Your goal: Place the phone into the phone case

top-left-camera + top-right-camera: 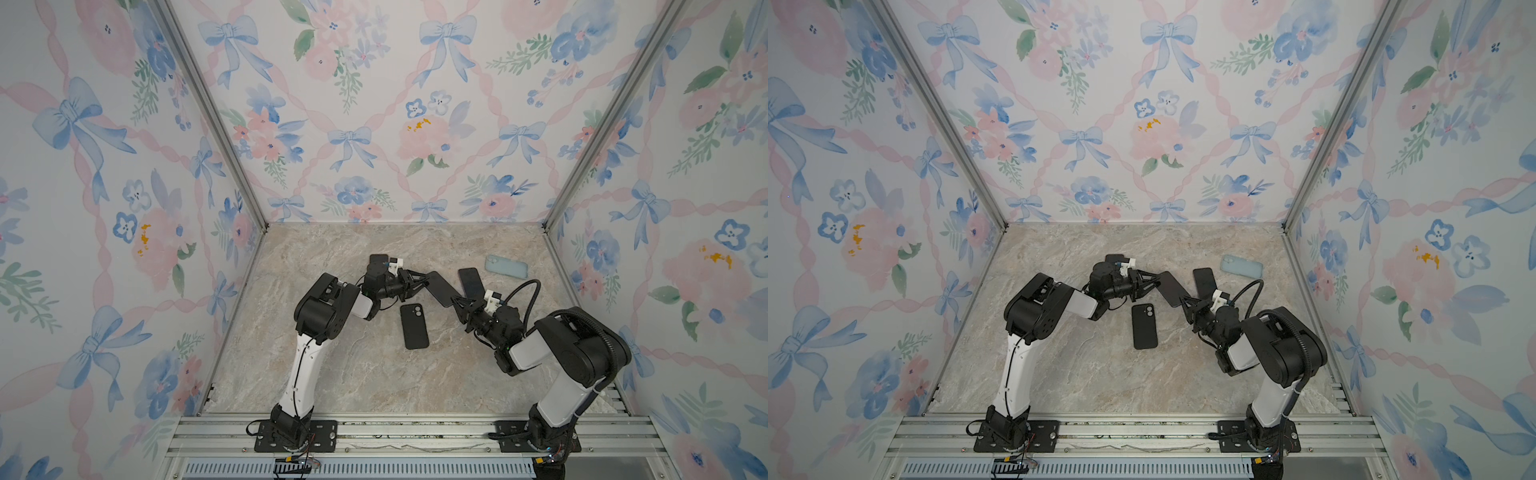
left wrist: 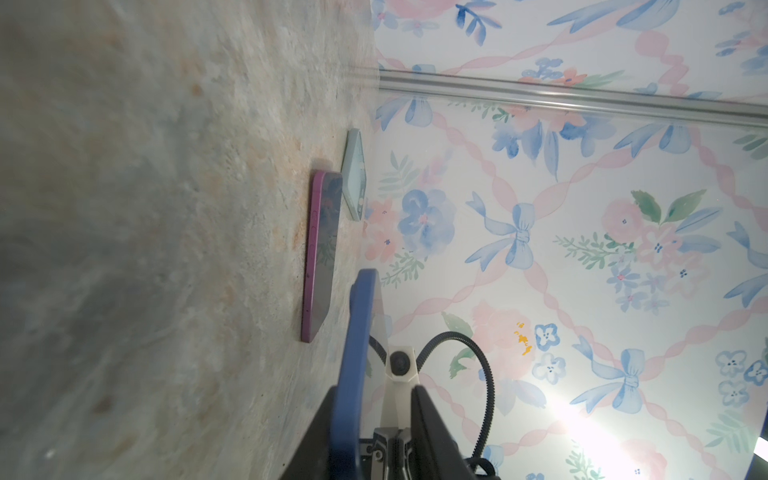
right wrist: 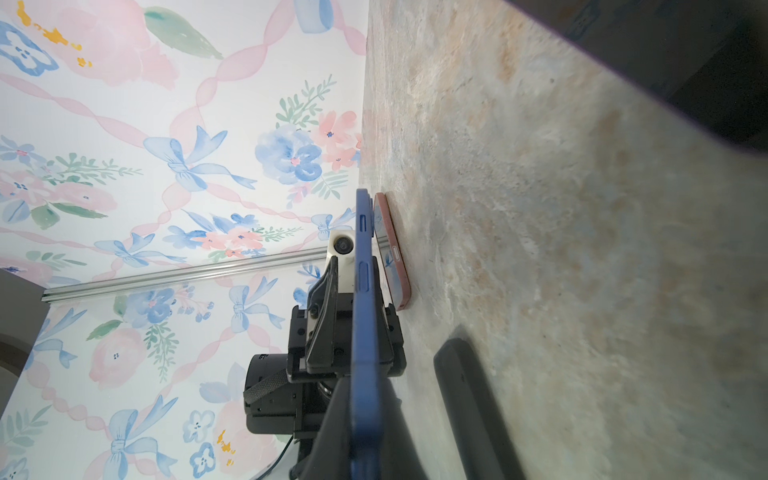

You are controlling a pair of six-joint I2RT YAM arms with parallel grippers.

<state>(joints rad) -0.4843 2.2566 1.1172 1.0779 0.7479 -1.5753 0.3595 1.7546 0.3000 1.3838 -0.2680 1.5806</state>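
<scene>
A blue band rims the phone (image 1: 440, 289), held level above the marble-look counter (image 1: 332, 374) with its dark face up in both top views. The rim has raised buttons along one side. Whether this is a bare blue phone or a case wrapped round the handset, and so whether any corner is seated in one, cannot be told.

The right end effector (image 1: 457, 302) is clamped on the near-right end. The left end effector (image 1: 424, 282) stands at the far-left end with its jaws parted, the phone lying against one finger and a gap beside the other.

So how far the fitting has got cannot be told either. If the phone is bare, what is left is to put it into a case.

The phone's long axis runs diagonally from far left to near right, roughly parallel to the counter. Which end carries the camera is hidden.

Loose on the counter lie a black case (image 1: 414, 326) near the middle and a pale green case (image 1: 506, 266) at the far right. A purple phone (image 1: 469, 277) sits just beyond the right end effector, and a pink phone (image 3: 392, 249) on the far side of the left arm's wrist.
</scene>
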